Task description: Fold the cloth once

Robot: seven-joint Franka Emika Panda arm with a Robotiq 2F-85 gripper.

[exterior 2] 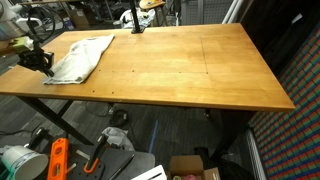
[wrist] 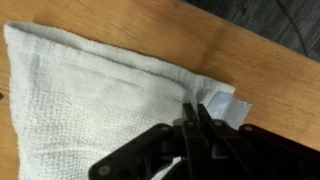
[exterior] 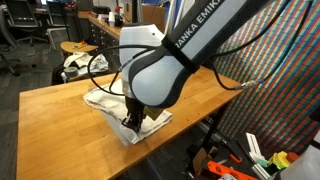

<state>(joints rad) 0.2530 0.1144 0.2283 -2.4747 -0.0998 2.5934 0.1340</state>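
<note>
A white cloth (exterior: 112,100) lies on the wooden table (exterior: 60,105), partly bunched. It also shows in an exterior view (exterior 2: 82,57) near the table's left end, and fills about half of the wrist view (wrist: 90,95). My gripper (wrist: 197,112) is down at the cloth's corner near the table edge, fingers closed together, pinching the cloth's corner fold. In the exterior views the gripper (exterior: 133,118) (exterior 2: 40,60) sits on the cloth's edge.
The wooden table's edge (wrist: 270,60) runs close by the gripper. A colourful woven panel (exterior: 280,70) stands beside the table. Chairs and clutter (exterior: 80,60) lie beyond it. Tools and boxes (exterior 2: 60,160) sit in front of the wooden table.
</note>
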